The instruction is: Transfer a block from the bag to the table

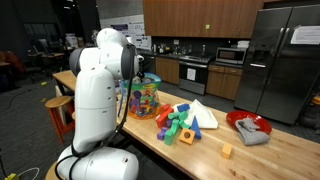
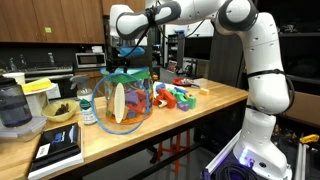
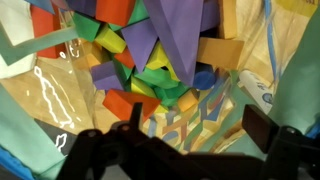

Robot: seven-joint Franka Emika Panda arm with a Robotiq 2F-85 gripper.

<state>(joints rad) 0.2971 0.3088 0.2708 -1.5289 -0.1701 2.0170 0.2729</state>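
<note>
The clear plastic bag (image 2: 125, 100) with a bluish rim stands on the light wooden table (image 2: 190, 122) and is full of multicoloured blocks. It also shows in an exterior view (image 1: 143, 98), partly behind the robot's white body. My gripper (image 2: 130, 55) hangs just above the bag's mouth. In the wrist view the gripper (image 3: 197, 115) is open, its two dark fingers spread with nothing between them. They point down at the blocks (image 3: 150, 60) inside the bag: purple, green, yellow, orange and blue ones.
A pile of loose blocks (image 1: 180, 122) lies on the table (image 1: 270, 155) beside the bag, with a small orange block (image 1: 227, 151) further along. A red bowl with grey cloth (image 1: 248, 125) stands beyond. A blender (image 2: 12, 105), bowl (image 2: 60, 112) and bottle (image 2: 87, 105) stand at the other end.
</note>
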